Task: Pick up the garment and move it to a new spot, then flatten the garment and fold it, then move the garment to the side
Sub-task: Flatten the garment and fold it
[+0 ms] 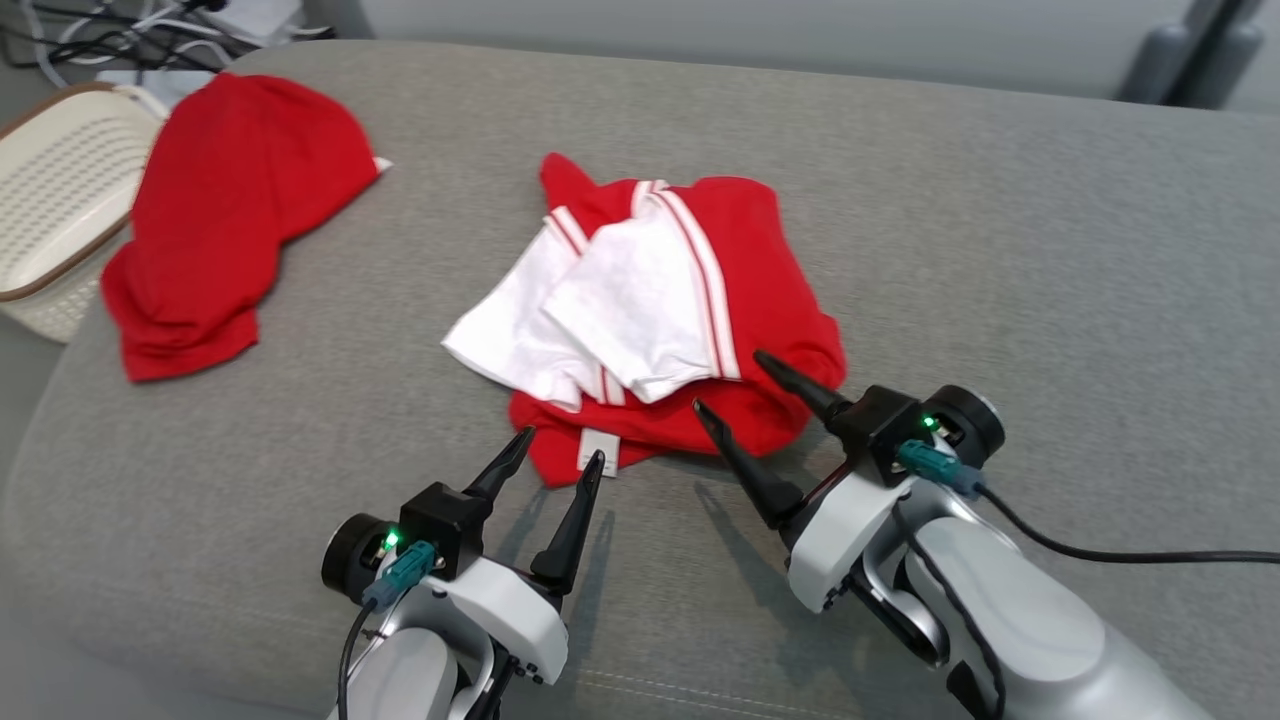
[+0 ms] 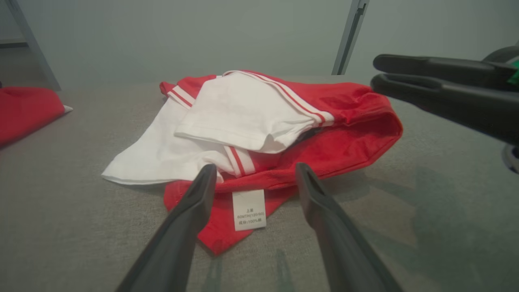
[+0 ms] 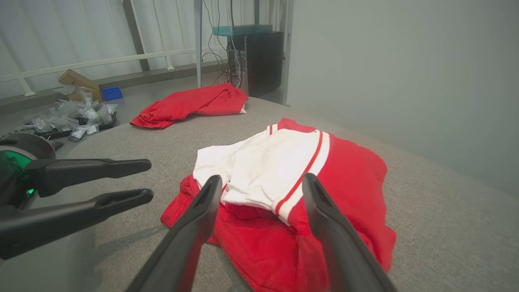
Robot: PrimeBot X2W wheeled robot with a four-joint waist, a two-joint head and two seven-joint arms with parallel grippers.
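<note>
My left gripper [image 1: 562,444] hovers, fingers spread, at the near edge of the garment [image 1: 770,260]; my right gripper [image 1: 727,379], equally spread, points there alongside.

The garment [image 1: 760,260] is soft matt cloth, the grey cushion [image 1: 1000,250] is coarse woven fabric, and the basket [image 1: 60,200] looks like smooth plastic.

Edges and folds are hiding plenty here.
The basket [image 1: 60,200] is running off the left edge, the second red cloth [image 2: 24,109] is being cropped in the left wrist view, white folds are covering the middle of the garment [image 1: 770,270], and its label [image 1: 598,450] is showing print too small to read in the head view.
</note>
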